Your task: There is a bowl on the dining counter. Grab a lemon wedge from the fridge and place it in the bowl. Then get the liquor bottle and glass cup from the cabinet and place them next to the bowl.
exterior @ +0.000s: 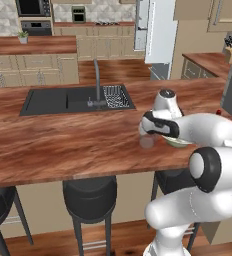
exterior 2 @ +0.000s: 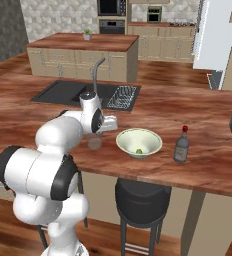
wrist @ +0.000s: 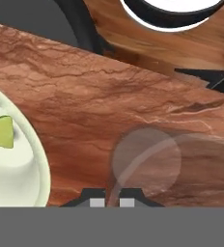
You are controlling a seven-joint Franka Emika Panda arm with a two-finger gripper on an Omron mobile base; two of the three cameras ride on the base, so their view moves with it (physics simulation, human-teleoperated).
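Observation:
My gripper [wrist: 112,202] is just above the glass cup [wrist: 145,161], a translucent grey tumbler at the near edge of the dining counter [exterior: 63,140]. The same gripper [exterior 2: 96,134] is over the glass cup [exterior 2: 94,143] just left of the bowl [exterior 2: 155,141]. That pale greenish-white bowl holds a lemon wedge [exterior 2: 138,150]. In the hand view the bowl [wrist: 17,173] lies at the left with the lemon wedge [wrist: 2,131] inside. The liquor bottle [exterior 2: 181,145] with its red cap stands upright right of the bowl. My arm hides none of the bowl [exterior: 180,143] in the right view.
A black sink [exterior: 63,100] with an arched faucet [exterior: 96,80] and a dish rack [exterior: 115,96] sits in the counter behind the cup. Dark stools [exterior: 90,197] stand under the near edge. The pale fridge [exterior: 160,30] rises at the back right.

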